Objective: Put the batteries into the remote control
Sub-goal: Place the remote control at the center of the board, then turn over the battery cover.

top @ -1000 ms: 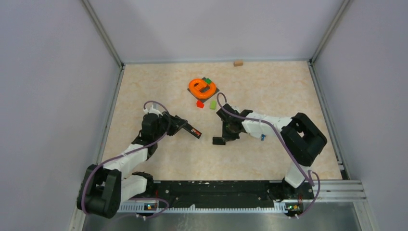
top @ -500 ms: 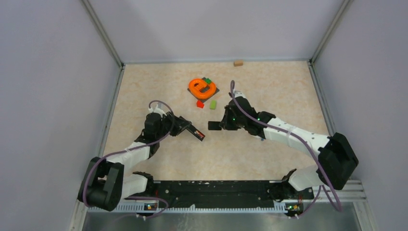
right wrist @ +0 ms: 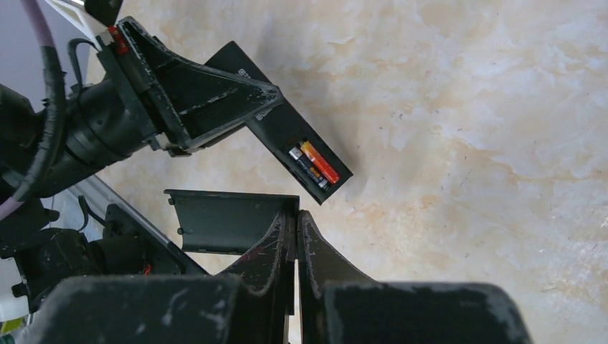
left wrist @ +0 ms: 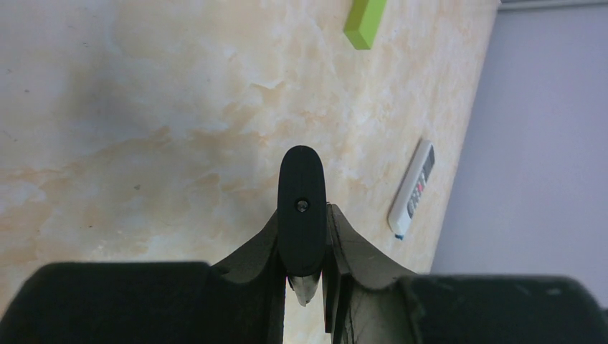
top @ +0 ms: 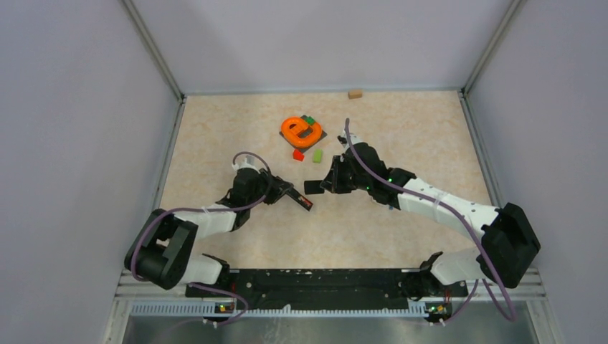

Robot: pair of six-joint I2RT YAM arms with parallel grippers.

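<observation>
My left gripper (top: 282,192) (left wrist: 304,212) is shut on a black remote control (top: 297,198) (right wrist: 287,132), which it holds above the table with the open battery bay facing up. Two batteries (right wrist: 314,163) lie side by side in that bay, one orange-red and one dark. My right gripper (top: 328,184) (right wrist: 297,213) is shut on the edge of a flat black battery cover (right wrist: 228,221) (top: 313,187). The cover hangs just to the right of the remote's open end, a little apart from it.
An orange ring toy (top: 300,130) on a dark plate sits behind the grippers, with a red block (top: 297,154) and a green block (top: 317,155) (left wrist: 364,16) beside it. A white remote (left wrist: 412,188) lies under my right forearm. A wooden block (top: 354,93) rests at the back edge.
My right arm has stretched out and carried the cover up and left, close to the remote's end. My left arm has shifted right with the remote.
</observation>
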